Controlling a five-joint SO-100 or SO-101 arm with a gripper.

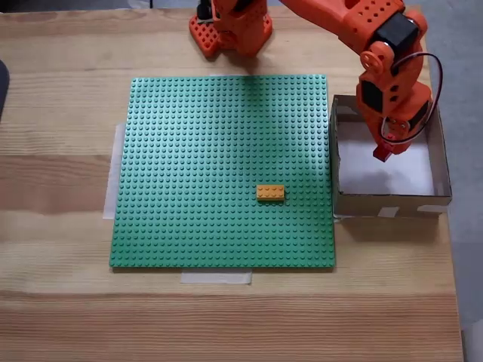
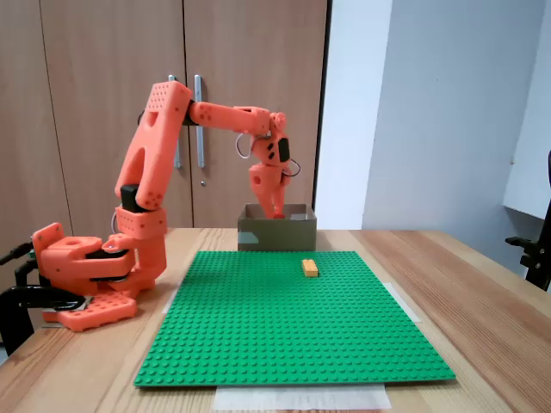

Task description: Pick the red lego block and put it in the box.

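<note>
1. The orange arm's tool [image 1: 383, 153] hangs over the square shallow brown cardboard box [image 1: 438, 143], its fingers pinched on a small dark-red lego block [image 1: 383, 154].
2. In the side fixed view, the tool [image 2: 277, 209] points down into the box [image 2: 277, 232].
3. An orange-yellow brick [image 1: 270, 193] lies on the green studded baseplate [image 1: 189, 166] on the wooden tabletop [image 1: 60, 75].

One fixed view straight down from above the table [image 1: 60, 302], fairly near; another low, level with the table edge, facing cupboard doors [image 2: 112, 103]; shared by both: green baseplate [image 1: 196, 136], arm [image 2: 155, 155], box [image 1: 441, 162].
</note>
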